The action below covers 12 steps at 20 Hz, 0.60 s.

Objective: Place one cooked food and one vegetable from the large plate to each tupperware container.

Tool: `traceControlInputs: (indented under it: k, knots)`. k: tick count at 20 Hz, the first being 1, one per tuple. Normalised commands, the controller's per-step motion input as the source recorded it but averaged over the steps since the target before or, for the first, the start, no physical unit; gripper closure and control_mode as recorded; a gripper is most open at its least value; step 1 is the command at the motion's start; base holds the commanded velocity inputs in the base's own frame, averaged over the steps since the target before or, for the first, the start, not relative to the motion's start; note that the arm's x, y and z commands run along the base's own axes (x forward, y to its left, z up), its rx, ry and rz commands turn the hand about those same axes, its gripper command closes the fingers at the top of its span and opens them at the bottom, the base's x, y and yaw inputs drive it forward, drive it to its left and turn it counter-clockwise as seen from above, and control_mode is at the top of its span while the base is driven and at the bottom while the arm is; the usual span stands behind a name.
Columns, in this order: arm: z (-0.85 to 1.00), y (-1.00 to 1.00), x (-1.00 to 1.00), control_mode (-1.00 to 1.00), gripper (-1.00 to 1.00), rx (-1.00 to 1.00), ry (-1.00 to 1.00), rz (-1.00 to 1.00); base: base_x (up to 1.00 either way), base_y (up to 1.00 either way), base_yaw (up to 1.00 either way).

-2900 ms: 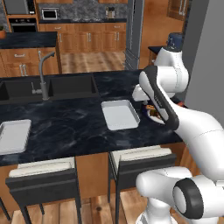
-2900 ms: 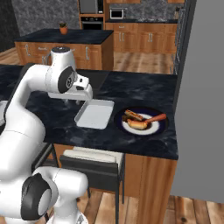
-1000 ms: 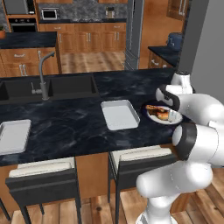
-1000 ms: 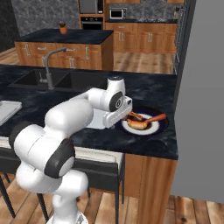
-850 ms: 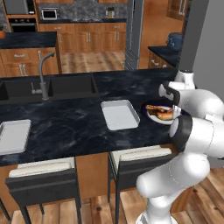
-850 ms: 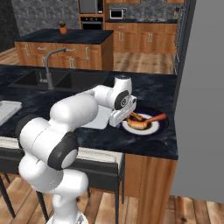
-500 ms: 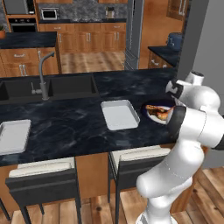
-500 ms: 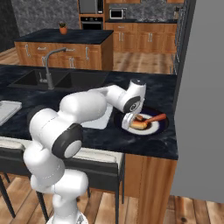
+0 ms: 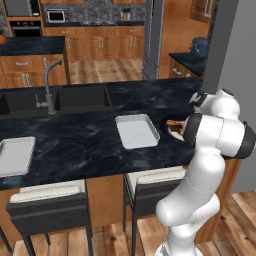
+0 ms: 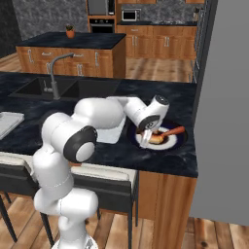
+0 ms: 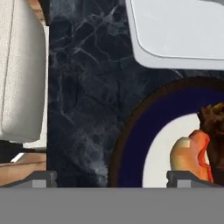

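Now swung from above the tupperware container [image 10: 104, 130] over to the large plate [image 10: 171, 142] at the counter's right end; gripper [image 10: 145, 140] spread wide, empty, low over the hot dog [image 11: 192, 153] near the plate's front rim. First pickup looks imminent, both containers still bare

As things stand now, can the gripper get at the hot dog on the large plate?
Probably yes. The gripper hangs just over the large plate, the hot dog lies close before its fingers, and nothing stands between them.
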Motion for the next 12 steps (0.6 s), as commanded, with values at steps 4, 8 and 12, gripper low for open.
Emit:
traceControlInputs:
  k: [4,8,12]
  knots:
    - [-0.05,-0.12,0.45,-1.00,-1.00,0.00,0.00,0.04,0.00,0.00,0.00]
    - [-0.30,-0.09,0.21,-1.00,-1.00,0.02,0.00,0.00,0.00,0.00,0.00]
    - [-0.34,-0.01,0.24,-1.00,-1.00,0.00,0.00,0.00,0.00,0.00,0.00]
